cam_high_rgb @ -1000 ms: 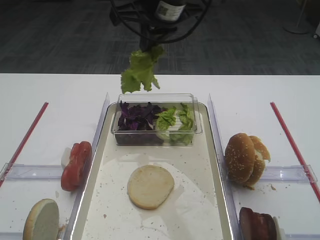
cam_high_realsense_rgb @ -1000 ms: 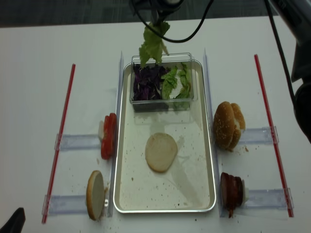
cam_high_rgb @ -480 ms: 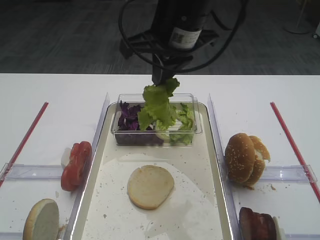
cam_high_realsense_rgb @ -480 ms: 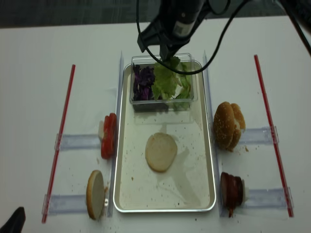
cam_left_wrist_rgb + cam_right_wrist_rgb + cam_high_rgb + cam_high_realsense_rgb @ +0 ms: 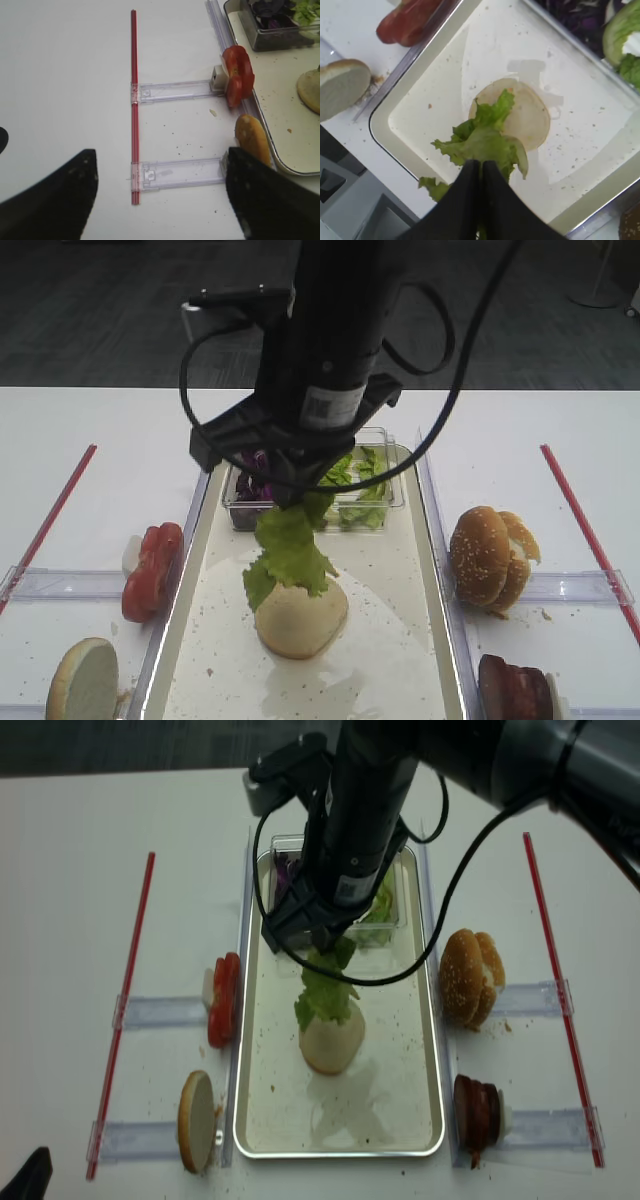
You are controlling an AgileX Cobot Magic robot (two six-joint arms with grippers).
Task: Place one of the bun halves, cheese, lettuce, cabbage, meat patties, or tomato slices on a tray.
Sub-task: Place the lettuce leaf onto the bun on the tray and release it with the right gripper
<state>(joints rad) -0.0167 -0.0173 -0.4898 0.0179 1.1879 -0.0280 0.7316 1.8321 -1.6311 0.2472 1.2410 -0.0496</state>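
- The right arm (image 5: 365, 820) fills the space over the clear tub (image 5: 375, 502) and the tray's (image 5: 425, 1050) far half; the near floor lies open around the bun half (image 5: 300, 618)
- Clear holders (image 5: 160, 1012) with tomato slices (image 5: 224, 1000) flank the tray's left rim; buns (image 5: 470, 978) and meat patties (image 5: 478, 1112) the right

No legible text in any view. A small pale label (image 5: 322, 408) sits on the dark body of the right arm (image 5: 330, 350), facing the exterior high camera; it carries dark print, but the characters are too small and blurred to read. The same label (image 5: 350, 888) appears in the realsense view as a light patch only, unreadable. No brands, numbers or signs can be made out elsewhere.
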